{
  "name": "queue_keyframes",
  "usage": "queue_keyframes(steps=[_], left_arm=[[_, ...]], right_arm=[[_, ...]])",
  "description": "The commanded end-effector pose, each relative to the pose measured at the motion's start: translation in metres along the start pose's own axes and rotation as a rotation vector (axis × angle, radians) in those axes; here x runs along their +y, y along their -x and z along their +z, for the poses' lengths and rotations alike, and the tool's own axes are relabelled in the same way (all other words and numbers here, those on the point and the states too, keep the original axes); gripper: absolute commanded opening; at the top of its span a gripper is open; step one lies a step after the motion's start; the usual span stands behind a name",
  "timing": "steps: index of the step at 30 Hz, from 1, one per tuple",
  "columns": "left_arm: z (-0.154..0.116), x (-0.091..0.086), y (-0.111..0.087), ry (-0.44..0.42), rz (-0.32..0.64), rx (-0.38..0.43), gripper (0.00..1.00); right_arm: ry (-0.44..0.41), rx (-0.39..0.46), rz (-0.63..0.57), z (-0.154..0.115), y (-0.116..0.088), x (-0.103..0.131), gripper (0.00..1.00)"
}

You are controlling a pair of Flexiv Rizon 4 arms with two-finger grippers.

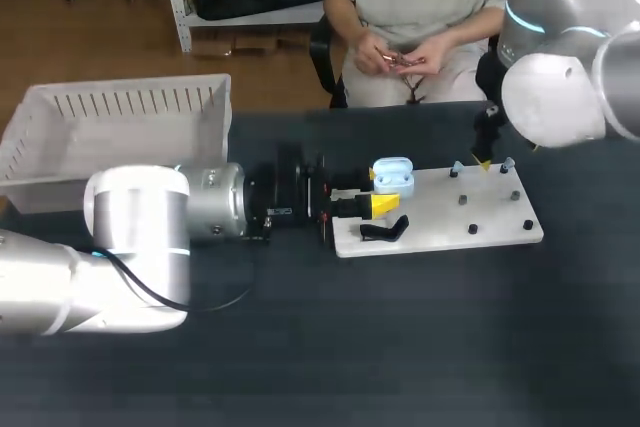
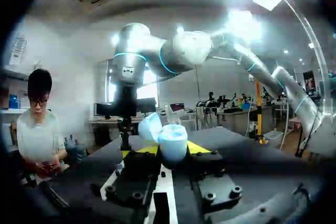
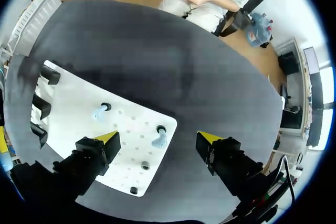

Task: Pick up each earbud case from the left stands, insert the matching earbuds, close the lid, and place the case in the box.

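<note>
Earbud case, lid open, sits clamped in my left gripper mid-frame so my wide-open right gripper can load it.

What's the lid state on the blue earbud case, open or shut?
Open: in the left wrist view the earbud case has its lid swung back off the body.

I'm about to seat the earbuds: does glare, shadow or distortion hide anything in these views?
Left wrist view: there is bright glare overhead, yet the pale blue earbud case is evenly lit. Right wrist view: the fisheye curves the table edge; both earbuds stand out on the white board. Head view: no glare on the case.
</note>
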State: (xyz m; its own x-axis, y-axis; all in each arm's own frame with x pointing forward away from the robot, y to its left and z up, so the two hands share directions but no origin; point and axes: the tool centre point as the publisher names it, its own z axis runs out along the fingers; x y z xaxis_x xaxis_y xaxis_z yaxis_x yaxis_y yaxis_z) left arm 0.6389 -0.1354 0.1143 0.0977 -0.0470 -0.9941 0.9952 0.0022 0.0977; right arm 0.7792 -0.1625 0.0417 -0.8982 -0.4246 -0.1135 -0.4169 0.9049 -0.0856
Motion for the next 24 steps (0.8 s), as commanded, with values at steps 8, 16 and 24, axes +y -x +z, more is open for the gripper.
queue_keyframes(steps=[8,16,24], left_arm=[[0.001,0.000,-0.001,0.003,0.002,-0.003,0.00],[0.001,0.000,-0.001,0.003,0.002,-0.003,0.00],[0.001,0.000,-0.001,0.003,0.002,-0.003,0.00]], right_arm=[[-0.003,-0.003,0.014,0.007,-0.008,-0.006,0.57],[0.006,-0.009,0.016,0.009,-0.014,-0.003,0.44],[0.007,-0.013,0.010,0.010,-0.016,-0.001,0.41]])
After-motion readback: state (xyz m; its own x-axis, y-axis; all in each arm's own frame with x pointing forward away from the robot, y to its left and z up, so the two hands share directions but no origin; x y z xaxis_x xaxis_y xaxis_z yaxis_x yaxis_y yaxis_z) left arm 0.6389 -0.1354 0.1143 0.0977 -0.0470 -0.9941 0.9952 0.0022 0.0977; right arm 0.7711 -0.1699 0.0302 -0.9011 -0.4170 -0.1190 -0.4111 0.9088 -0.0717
